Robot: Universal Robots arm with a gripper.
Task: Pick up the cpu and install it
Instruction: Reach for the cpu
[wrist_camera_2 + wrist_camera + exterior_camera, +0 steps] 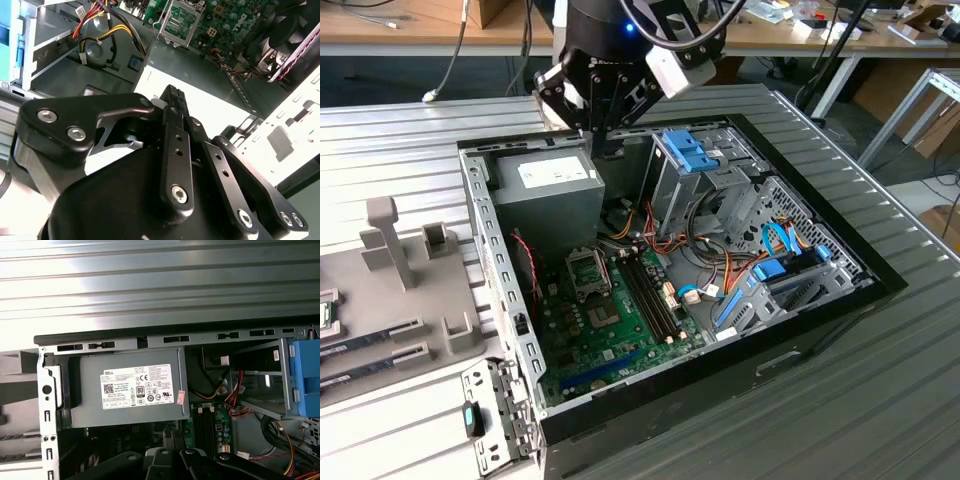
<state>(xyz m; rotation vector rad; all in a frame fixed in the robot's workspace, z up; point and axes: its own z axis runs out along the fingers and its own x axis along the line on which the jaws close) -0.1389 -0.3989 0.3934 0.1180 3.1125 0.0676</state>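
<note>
Fingers (174,100) pinched narrow over power supply (130,387) (exterior view adds grey tray (410,300)).

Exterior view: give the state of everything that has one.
Case, open, side panel off.
Gripper, hovering above the power supply.
Cpu, lying on the tray, cut by the picture's edge.
Socket, empty.
Memory sticks on the tray, out of their slots.
</note>
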